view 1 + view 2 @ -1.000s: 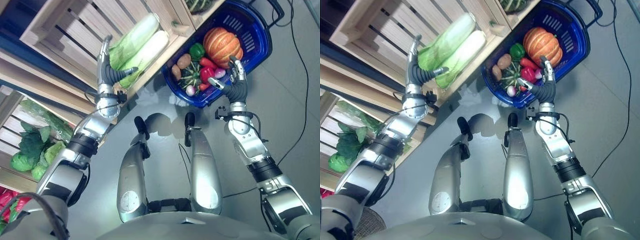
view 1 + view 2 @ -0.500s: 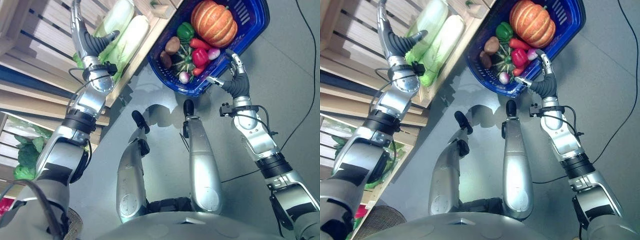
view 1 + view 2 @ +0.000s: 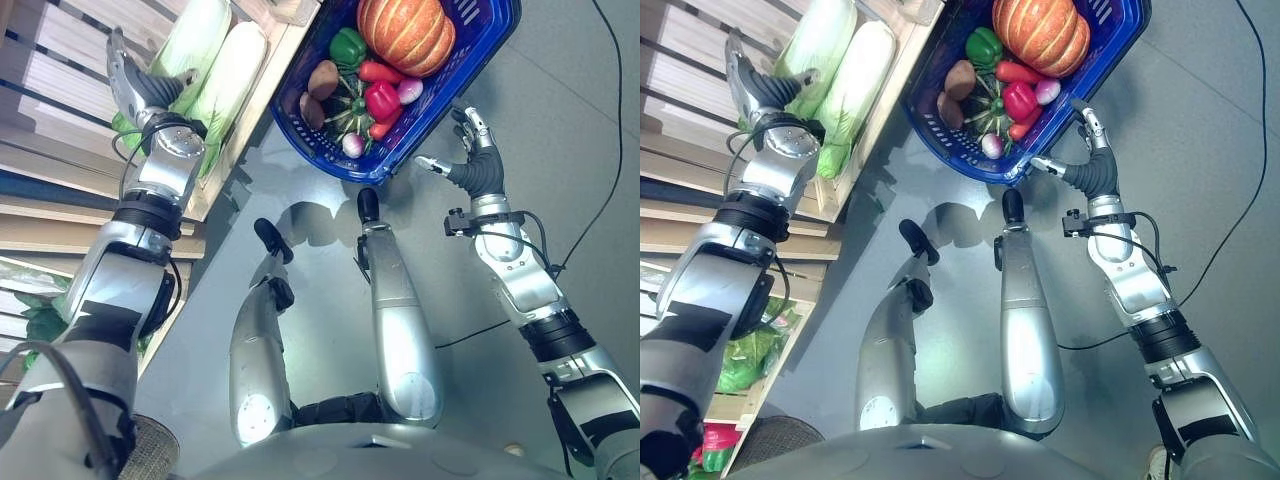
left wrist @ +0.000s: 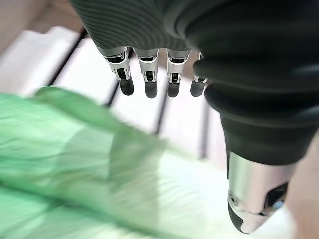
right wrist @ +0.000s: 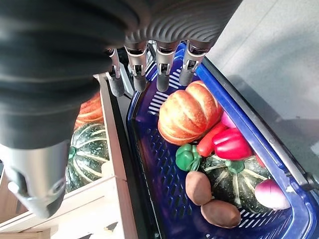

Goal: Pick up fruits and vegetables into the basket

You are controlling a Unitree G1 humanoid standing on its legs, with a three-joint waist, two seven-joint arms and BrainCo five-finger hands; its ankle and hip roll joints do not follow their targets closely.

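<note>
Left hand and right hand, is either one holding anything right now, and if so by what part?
Nothing is held. The left hand hangs open over the cabbage; the right hand is open beside the basket.

Blue basket [image 3: 940, 130] at 12 o'clock is seen holding a pumpkin [image 3: 1037, 32], green pepper [image 3: 985, 46]; right robot hand [image 3: 1087, 165] open beside it; left robot hand [image 3: 758, 85] at cabbages [image 3: 835, 70], 10 o'clock.
</note>
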